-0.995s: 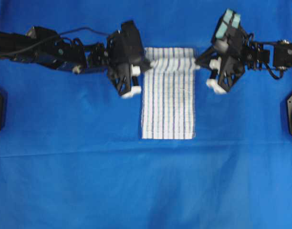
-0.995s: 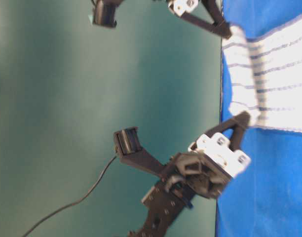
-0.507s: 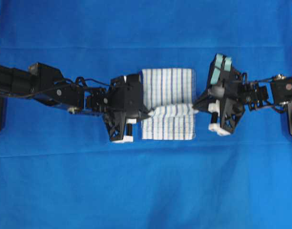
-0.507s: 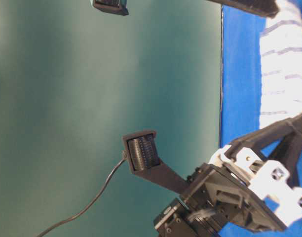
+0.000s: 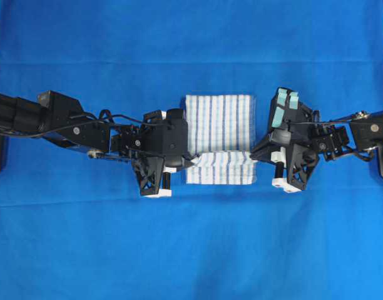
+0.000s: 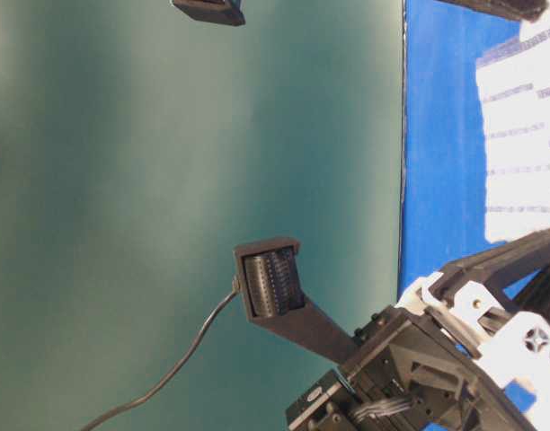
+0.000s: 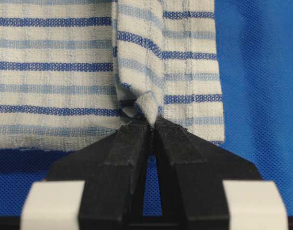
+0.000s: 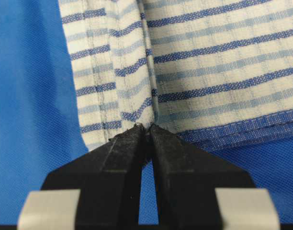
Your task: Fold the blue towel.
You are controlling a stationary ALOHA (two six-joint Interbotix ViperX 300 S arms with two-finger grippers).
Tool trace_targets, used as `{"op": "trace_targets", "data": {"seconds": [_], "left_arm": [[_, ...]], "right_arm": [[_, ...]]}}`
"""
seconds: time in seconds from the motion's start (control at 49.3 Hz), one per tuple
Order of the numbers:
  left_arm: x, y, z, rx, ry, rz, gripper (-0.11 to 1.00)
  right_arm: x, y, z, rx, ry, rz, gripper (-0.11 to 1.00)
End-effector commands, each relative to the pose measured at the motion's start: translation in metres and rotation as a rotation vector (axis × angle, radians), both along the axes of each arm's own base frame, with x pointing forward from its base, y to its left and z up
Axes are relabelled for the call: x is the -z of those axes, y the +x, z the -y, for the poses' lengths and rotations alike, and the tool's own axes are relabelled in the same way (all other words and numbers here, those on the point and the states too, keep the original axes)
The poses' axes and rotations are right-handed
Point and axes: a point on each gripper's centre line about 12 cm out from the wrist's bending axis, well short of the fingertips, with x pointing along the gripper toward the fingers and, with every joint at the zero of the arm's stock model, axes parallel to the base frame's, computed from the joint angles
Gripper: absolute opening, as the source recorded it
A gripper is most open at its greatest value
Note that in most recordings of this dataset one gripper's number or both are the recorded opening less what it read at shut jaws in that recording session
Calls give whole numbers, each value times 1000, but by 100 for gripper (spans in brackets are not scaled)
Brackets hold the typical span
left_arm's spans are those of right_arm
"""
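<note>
here the blue towel [image 5: 218, 122] lies long axis top-to-bottom, left gripper [image 5: 193, 161] and right gripper [image 5: 253, 154] each pinching a corner.

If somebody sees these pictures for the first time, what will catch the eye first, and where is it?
The striped towel lies in the middle of the large blue cloth, white against strong blue. The left end effector and the right end effector each pinch one side edge of it, and its carried edge sits doubled over the lower part, close to the near hem.
</note>
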Motion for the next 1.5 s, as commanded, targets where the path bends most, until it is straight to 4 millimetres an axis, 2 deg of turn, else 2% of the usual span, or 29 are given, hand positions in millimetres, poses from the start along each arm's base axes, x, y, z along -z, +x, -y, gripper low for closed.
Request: {"op": "trace_targets", "data": {"seconds": [0.0,0.325,0.386,0.426,0.568,0.629,0.71,0.852,1.015,1.34,1.482], "left_arm": [[-15,4,2,6,-1,40,1],[-21,9,2,13,7,60,2],[-23,9,2,14,8,63,5],[-26,9,2,14,7,65,11],[-36,6,2,17,9,59,37],[-45,4,2,22,13,62,47],[-59,1,1,26,20,70,53],[-85,-10,-4,31,36,78,53],[-117,-32,-13,24,52,110,53],[-147,-95,-27,-21,61,221,53],[-154,-126,-30,-40,66,309,53]], "right_arm": [[-7,6,-2,-1,4,23,7],[-6,15,-3,5,6,13,7],[-6,15,-4,7,10,11,8],[-7,16,-5,8,13,12,13],[-13,20,-11,0,16,24,54],[-18,21,-12,0,11,26,67],[-29,22,-10,10,-3,28,65],[-51,16,-5,26,-47,26,61],[-84,-4,4,39,-124,54,61],[-141,-72,16,68,-172,275,61],[-150,-99,19,71,-186,356,61]]}}
